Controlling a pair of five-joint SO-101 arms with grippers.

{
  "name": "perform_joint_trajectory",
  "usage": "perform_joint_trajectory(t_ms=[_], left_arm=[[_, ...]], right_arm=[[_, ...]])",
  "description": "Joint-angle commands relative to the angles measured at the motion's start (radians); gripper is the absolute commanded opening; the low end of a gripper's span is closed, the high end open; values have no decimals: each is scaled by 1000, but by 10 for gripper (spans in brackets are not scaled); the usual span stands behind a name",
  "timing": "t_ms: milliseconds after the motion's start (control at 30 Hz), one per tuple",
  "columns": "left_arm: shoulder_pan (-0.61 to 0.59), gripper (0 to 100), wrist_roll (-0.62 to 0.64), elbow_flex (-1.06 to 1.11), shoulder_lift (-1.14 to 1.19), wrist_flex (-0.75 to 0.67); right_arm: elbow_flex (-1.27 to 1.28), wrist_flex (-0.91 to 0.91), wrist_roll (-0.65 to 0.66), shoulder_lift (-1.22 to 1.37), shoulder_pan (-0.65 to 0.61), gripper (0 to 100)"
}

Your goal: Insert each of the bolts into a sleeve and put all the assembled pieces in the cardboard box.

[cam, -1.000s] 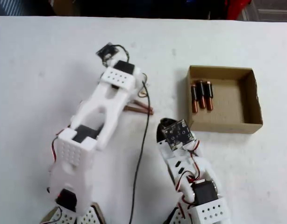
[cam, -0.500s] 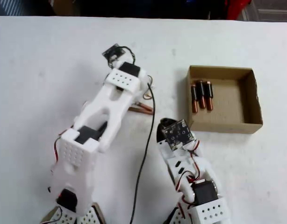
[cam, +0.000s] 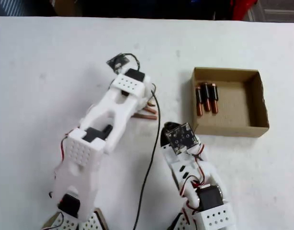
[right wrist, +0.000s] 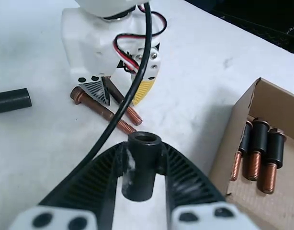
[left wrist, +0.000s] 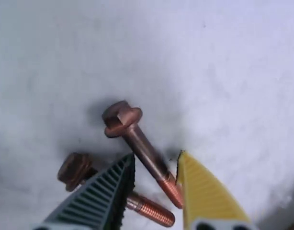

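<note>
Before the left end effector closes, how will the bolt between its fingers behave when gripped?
The bolt looks like rigid metal, so it should not bend. Its round shank may roll on the table if it is pushed from one side first. The second bolt lies close and may get nudged.

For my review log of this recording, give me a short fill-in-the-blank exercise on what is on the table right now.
1. The cardboard box holds ___ assembled pieces.
2. The right gripper is shut on a ___ sleeve.
3. The left gripper is ___, its fingers either side of a bolt on the table.
Missing words: three; black; open.
</note>
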Motion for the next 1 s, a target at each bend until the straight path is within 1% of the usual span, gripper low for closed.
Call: perform_joint_trajectory(t_ms=[0, 133, 333, 733, 800, 900, 967], left_arm=[[-19, 169, 14, -69, -10, 6], [-28, 169, 14, -86, -5, 5], [-81, 169, 15, -80, -2, 0], [-77, 168, 14, -86, 19, -2], [-84, 138, 17, -86, 50, -25], [-91, 15, 23, -87, 104, -58], [-99, 46, 26, -91, 120, -63]], right_arm=[[8, 1, 9, -22, 10, 16], [8, 1, 9, -22, 10, 16], [8, 1, 9, -22, 10, 16], [8, 1, 9, -22, 10, 16], [8, 1, 9, -22, 10, 16], [8, 1, 9, -22, 10, 16], [8, 1, 9, -22, 8, 16]])
